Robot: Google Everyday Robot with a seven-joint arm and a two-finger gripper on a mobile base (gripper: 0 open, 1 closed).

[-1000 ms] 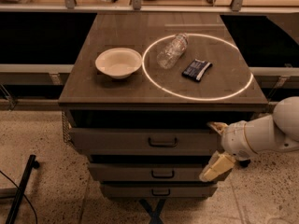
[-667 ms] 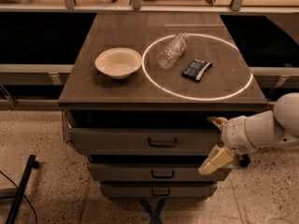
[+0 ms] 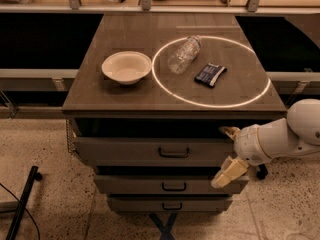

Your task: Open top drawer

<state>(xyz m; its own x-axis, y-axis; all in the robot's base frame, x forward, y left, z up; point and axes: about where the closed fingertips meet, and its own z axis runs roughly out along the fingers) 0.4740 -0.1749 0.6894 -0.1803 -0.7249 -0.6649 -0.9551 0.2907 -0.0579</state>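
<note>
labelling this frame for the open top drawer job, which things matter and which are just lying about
For the job: top drawer; its handle; end effector, open, at the drawer front's right end.

Lying about: bowl, plastic bottle and dark packet on the cabinet top; middle drawer; bottom drawer.

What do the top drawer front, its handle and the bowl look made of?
Top drawer: grey-beige, matte, wood-look panel; likely laminate. Handle: dark thin bent bar, probably metal. Bowl: cream, smooth; ceramic or plastic, unclear. Gripper, open, sits at the drawer's right end.
</note>
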